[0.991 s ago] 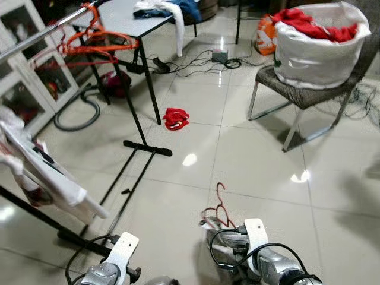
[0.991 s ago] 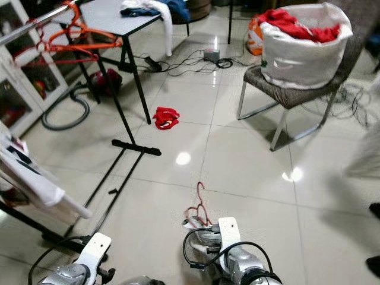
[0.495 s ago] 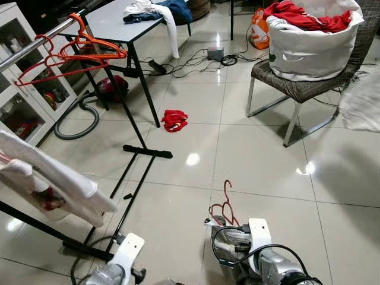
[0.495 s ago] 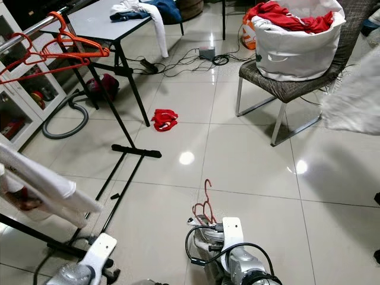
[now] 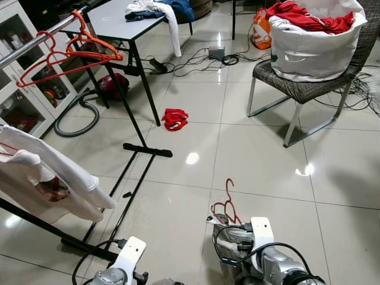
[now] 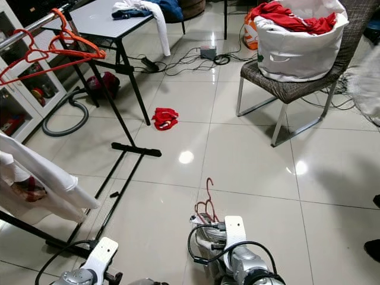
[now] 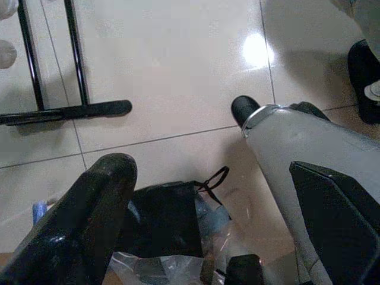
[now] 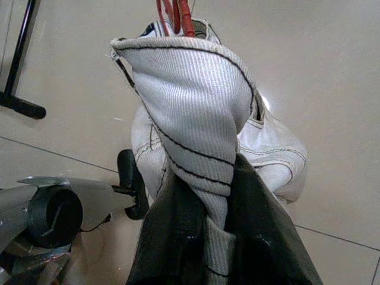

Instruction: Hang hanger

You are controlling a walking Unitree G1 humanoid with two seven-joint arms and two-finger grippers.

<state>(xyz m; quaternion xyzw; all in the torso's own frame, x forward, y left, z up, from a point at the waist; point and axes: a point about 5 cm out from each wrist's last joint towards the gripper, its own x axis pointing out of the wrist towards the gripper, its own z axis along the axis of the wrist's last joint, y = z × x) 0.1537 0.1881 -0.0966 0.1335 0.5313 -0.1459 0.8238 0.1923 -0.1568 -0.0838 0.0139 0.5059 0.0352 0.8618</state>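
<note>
A red wire hanger (image 5: 228, 200) with a white ribbed garment (image 8: 196, 124) bunched on it is held low over the tiled floor, its hook pointing up. My right gripper (image 8: 217, 237) is shut on the garment just below the hanger's red wires (image 8: 175, 12). The clothes rail (image 5: 32, 44) runs at the upper left, with orange-red hangers (image 5: 80, 52) on it and a white garment (image 5: 50, 178) draped lower down. My left gripper (image 7: 208, 178) hangs open over the floor with nothing between its fingers.
The rack's black floor bars (image 5: 139, 172) lie between me and the rail. A grey table (image 5: 119, 21), a vacuum hose (image 5: 74, 122), a red cloth (image 5: 174, 119), cables, and a chair (image 5: 297, 95) bearing a white laundry basket (image 5: 312, 44) stand farther out. A dark shoe (image 6: 373, 249) is at the right.
The view has shifted a little. A blurred white cloth at the right edge has drawn back out of the left eye view. My right gripper still holds the hanger low.
</note>
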